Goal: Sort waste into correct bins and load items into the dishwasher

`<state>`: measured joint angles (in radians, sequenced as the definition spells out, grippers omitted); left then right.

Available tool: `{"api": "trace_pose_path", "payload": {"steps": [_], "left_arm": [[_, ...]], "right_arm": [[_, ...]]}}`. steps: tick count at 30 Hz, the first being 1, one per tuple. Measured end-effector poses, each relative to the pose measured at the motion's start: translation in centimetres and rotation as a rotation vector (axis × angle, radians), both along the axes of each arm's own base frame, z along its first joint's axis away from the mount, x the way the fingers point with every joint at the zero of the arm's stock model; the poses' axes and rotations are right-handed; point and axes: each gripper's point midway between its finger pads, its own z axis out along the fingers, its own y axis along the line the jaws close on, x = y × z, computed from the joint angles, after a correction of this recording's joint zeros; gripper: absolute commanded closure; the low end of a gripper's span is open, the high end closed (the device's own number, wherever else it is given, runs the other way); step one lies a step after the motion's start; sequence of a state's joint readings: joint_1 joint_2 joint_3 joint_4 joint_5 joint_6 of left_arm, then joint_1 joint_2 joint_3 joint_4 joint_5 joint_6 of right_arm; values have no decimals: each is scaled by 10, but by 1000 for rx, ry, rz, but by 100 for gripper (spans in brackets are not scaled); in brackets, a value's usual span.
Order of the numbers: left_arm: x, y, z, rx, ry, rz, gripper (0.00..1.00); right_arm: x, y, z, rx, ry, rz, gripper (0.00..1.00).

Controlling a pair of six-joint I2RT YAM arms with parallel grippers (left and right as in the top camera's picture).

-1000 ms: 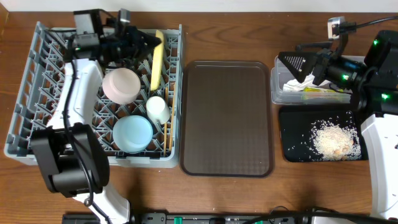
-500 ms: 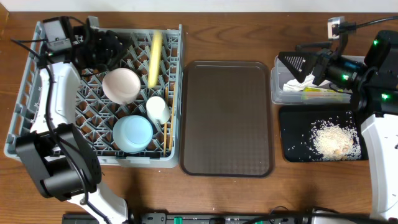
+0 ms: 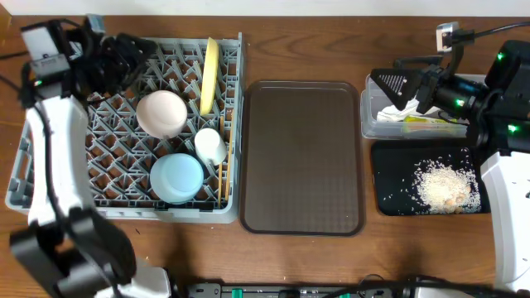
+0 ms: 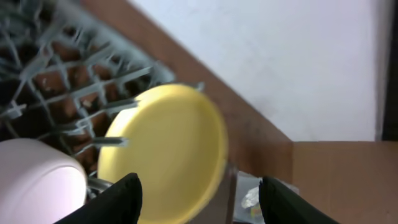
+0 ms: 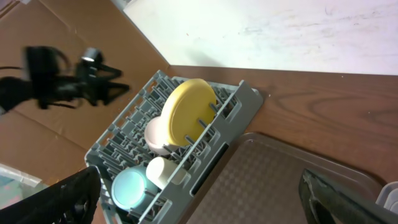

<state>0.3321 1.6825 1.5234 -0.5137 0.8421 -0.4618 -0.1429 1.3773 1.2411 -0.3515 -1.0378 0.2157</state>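
Left gripper (image 3: 124, 58) hangs wide and empty above the dish rack's (image 3: 21, 186) far corner, apart from the yellow plate (image 3: 210, 73), which stands on edge. I judge the pegs are propping it upright.

From my left wrist, that plate leans beside the pink bowl (image 4: 37, 180).

From my right wrist, the right gripper (image 5: 196, 190) spreads wide, holding nothing.

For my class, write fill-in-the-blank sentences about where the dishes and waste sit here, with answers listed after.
1. The ____ plate stands on edge in the grey rack.
2. The rice scraps lie in the ____ tray.
3. The white wrapper lies in the ____ tub.
Missing words: yellow; black; clear.
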Motion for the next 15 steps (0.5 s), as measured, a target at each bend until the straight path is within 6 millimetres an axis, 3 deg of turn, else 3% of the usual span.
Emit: {"api": "trace_pose_path", "payload": {"steps": [2, 5, 15], "left_arm": [[-8, 0, 22, 33, -50, 12, 21], [-16, 1, 41, 72, -94, 30, 18], [-15, 6, 36, 93, -79, 56, 15]], "right_arm": [[0, 0, 0, 0, 0, 0, 1], [0, 0, 0, 0, 0, 0, 1], [0, 0, 0, 0, 0, 0, 1]]}}
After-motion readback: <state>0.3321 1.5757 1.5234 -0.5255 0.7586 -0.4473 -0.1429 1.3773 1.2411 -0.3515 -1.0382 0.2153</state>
